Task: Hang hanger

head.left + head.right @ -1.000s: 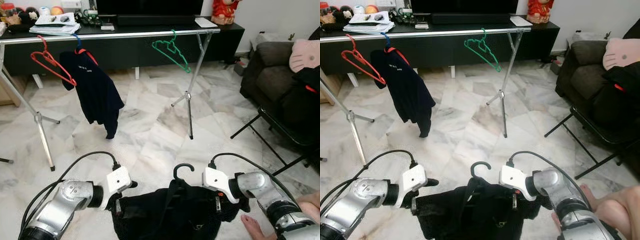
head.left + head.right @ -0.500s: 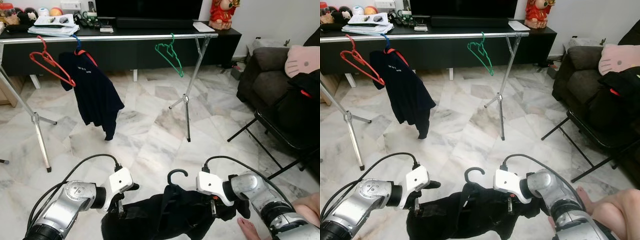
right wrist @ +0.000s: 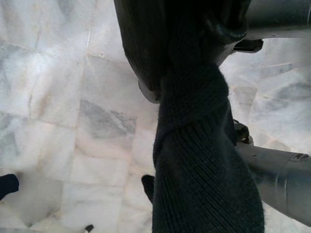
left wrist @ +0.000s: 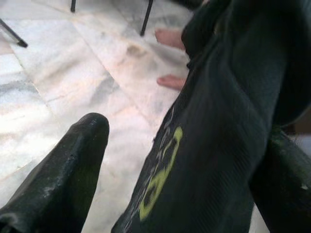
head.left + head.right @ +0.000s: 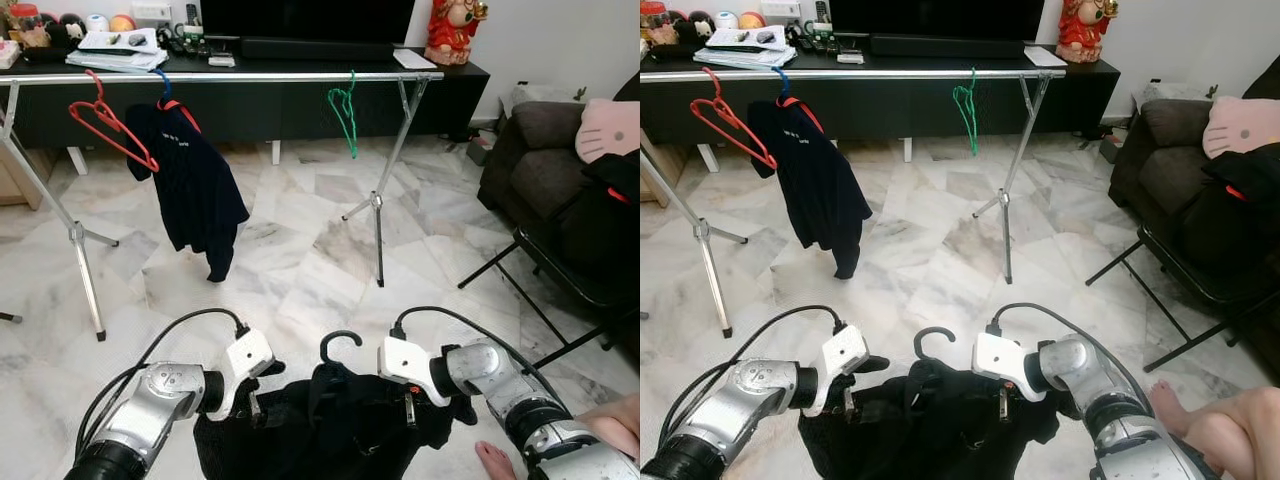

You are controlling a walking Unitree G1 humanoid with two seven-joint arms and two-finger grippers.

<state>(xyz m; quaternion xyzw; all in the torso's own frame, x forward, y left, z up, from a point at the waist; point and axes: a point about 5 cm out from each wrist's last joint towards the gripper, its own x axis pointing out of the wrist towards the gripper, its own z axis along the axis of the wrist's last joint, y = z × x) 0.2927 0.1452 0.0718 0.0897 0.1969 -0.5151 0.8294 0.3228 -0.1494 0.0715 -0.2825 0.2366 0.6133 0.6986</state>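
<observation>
A black garment (image 5: 330, 425) on a black hanger, hook (image 5: 340, 345) pointing up, hangs low in front of me between both grippers. My right gripper (image 5: 410, 405) is shut on its right shoulder; the right wrist view has a finger (image 3: 146, 43) pinching knit cloth (image 3: 199, 160). My left gripper (image 5: 255, 398) is at its left shoulder. In the left wrist view its fingers (image 4: 63, 170) stand wide apart, with the garment (image 4: 214, 136) lying against the far one. Farther ahead stands a silver clothes rail (image 5: 250, 77).
On the rail hang a red hanger (image 5: 110, 125), a navy shirt (image 5: 190, 185) and a green hanger (image 5: 345, 108). A black TV console (image 5: 300, 100) stands behind. A dark sofa with a pink cushion (image 5: 610, 130) and a folding chair (image 5: 560, 275) are right. A person's foot (image 5: 495, 460) is near my right arm.
The garment's left side, which sagged half a second ago, is raised again. The green hanger has swung edge-on. The view has shifted slightly.
</observation>
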